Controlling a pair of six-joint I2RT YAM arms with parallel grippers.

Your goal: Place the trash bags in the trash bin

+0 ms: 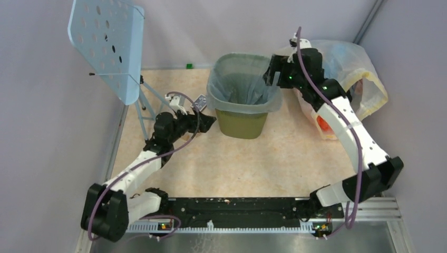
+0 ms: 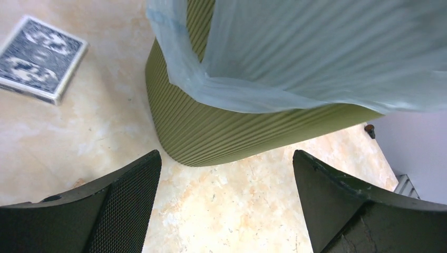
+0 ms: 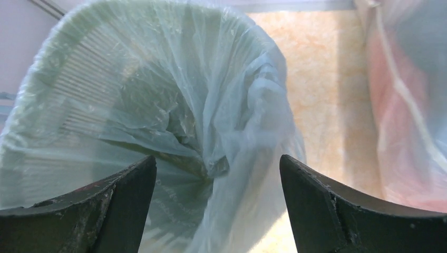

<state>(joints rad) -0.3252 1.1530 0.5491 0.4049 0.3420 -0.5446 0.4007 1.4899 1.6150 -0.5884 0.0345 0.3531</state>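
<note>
Currently bag (image 1: 240, 87) lines bin (image 1: 242, 125), edge folded over the rim. Sack (image 1: 363, 79) right of bin holds coloured items. Left jaws spread beside bin; right jaws spread above rim, both empty.

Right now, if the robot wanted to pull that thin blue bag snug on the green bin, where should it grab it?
Probably the bunched pleat of the trash bag at the trash bin's right rim, coming from above on the right. There the plastic gathers into loose folds thick enough to pinch; elsewhere it lies stretched flat. The right arm's open fingers hover just there.
</note>
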